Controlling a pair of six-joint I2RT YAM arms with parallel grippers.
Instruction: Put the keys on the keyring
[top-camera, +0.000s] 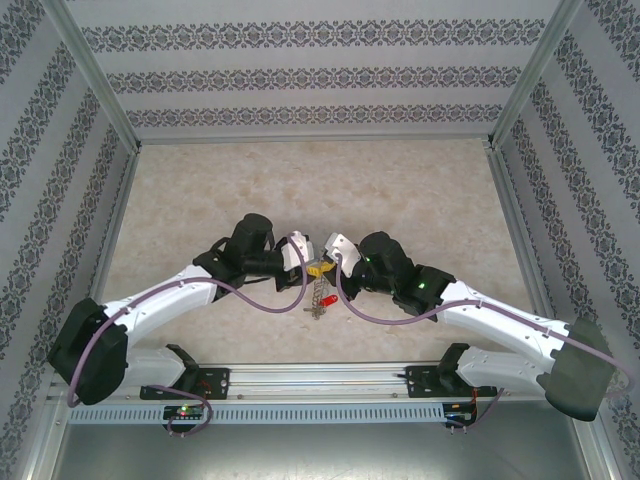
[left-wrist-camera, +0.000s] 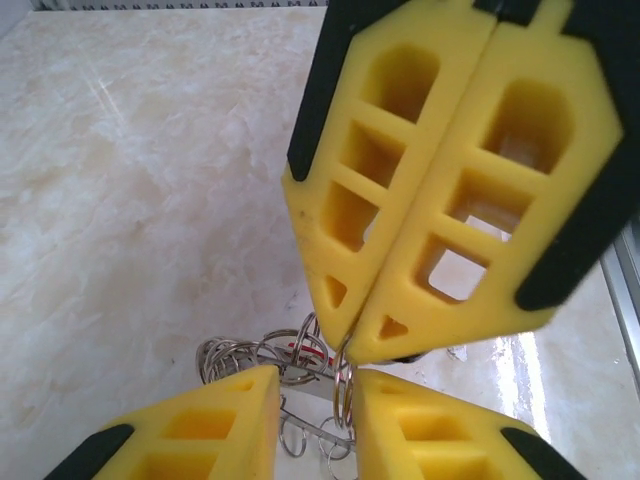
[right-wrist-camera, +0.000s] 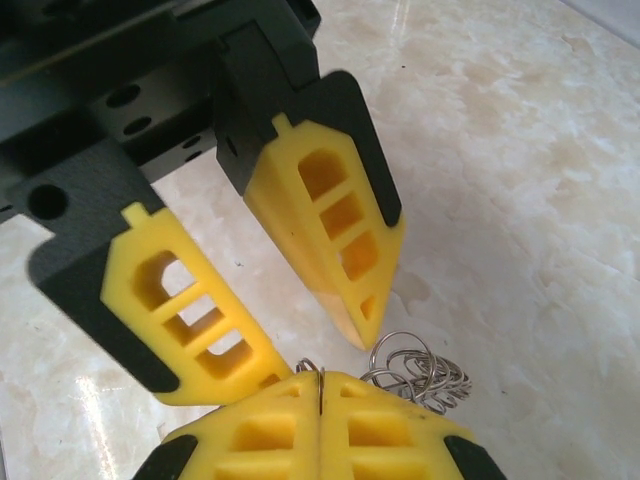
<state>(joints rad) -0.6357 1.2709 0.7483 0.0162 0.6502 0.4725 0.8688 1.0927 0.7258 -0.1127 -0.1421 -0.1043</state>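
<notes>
Starting at the left, the left gripper has its fingers spread. Nothing is clamped between them, though thin wire loops of the keyring lie in the gap. At its 3 o'clock in the top view, almost tip to tip with it, the right gripper is pressed together on a single loop of the ring. The rest of the ring trails toward 6 o'clock, over the table. Whether it touches the table I cannot tell. A red key sits at the ring's 3 o'clock edge, and I cannot tell whether it is threaded on.

The step in hand looks like the left fingers taking a hold while the right pins the ring. To do it well, the right pinch should hold firm so the ring cannot swing. The left fingers should bracket one loop or the key alone, not a bundle, and close slowly. The yellow tips are crowded, so a sideways nudge could knock the pinched loop free.
</notes>
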